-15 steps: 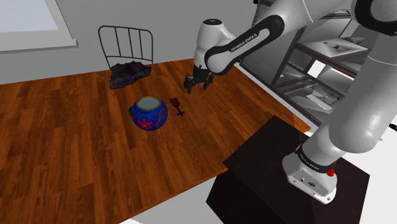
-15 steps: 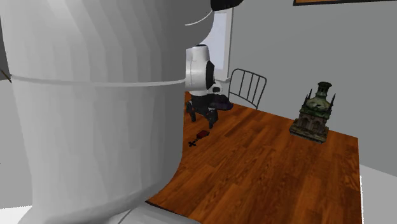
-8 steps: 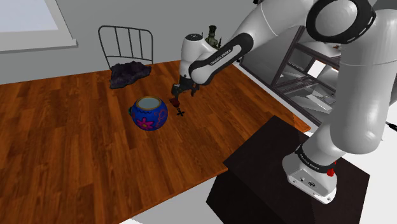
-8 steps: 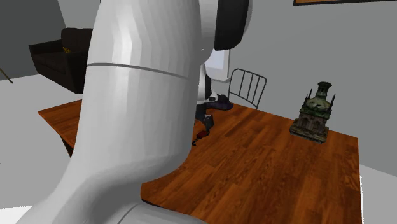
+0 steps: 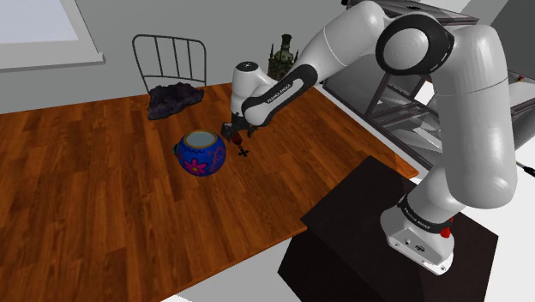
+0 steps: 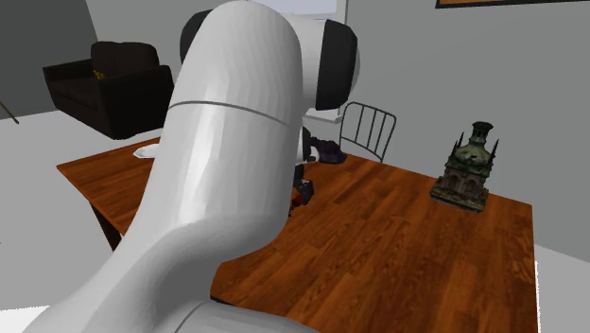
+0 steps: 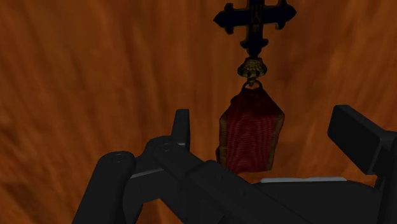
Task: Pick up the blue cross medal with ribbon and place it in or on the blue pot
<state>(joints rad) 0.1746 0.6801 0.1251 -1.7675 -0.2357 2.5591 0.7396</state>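
Since the frame one second earlier, the pincer (image 5: pixel 233 132) has travelled from above the table's far side down onto the medal (image 7: pixel 251 102), which lies just beside the blue pot (image 5: pixel 201 154) on the wooden table (image 5: pixel 103 197). We see its fingers (image 7: pixel 181 130) standing wide apart, astride the dark red ribbon (image 7: pixel 250 137) without touching it. The dark cross (image 7: pixel 254 19) lies beyond the fingertips, joined to the ribbon by a small brass ring (image 7: pixel 252 67).

Step in hand: the grasp. We judge that the flat-lying ribbon offers little height, so the fingertips should come almost to the table surface before closing, and should close squarely across the ribbon's width near its middle. A grip taken too high would likely slide over the cloth. We would then lift straight up until the hanging cross clears the pot, which sits close enough that a sideways sweep might knock it. The cross will dangle, so a slow carry suits it.
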